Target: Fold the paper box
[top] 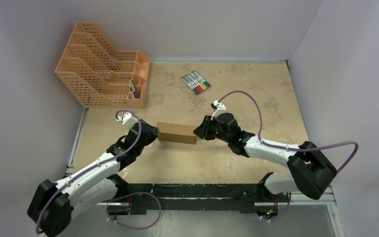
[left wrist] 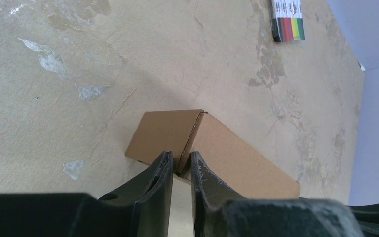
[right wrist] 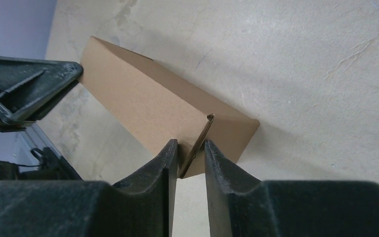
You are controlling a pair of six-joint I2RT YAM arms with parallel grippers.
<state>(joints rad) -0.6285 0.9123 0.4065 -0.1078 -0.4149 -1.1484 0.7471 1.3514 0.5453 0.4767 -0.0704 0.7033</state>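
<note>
the left gripper (left wrist: pixel 180 165) has its jaws drawn almost together on the seam at its end of the paper box (top: pixel 177 132). the cardboard edge fills the thin slot between the fingers, so it reads as a pinch on the tucked flap. the box appears to rest on the table (top: pixel 256 94), stretched straight between the two sets of jaws, a closed brown block. to finish the ends well, i'd press each flap squarely inward along the box's length, both sides balanced, so the box neither skids nor bows. the right gripper (right wrist: pixel 191 148) straddles the opposite end. its jaws stand slightly wider, with the loose flap edge slanting between them, and i cannot tell whether the pads clamp it or only bracket it.
</note>
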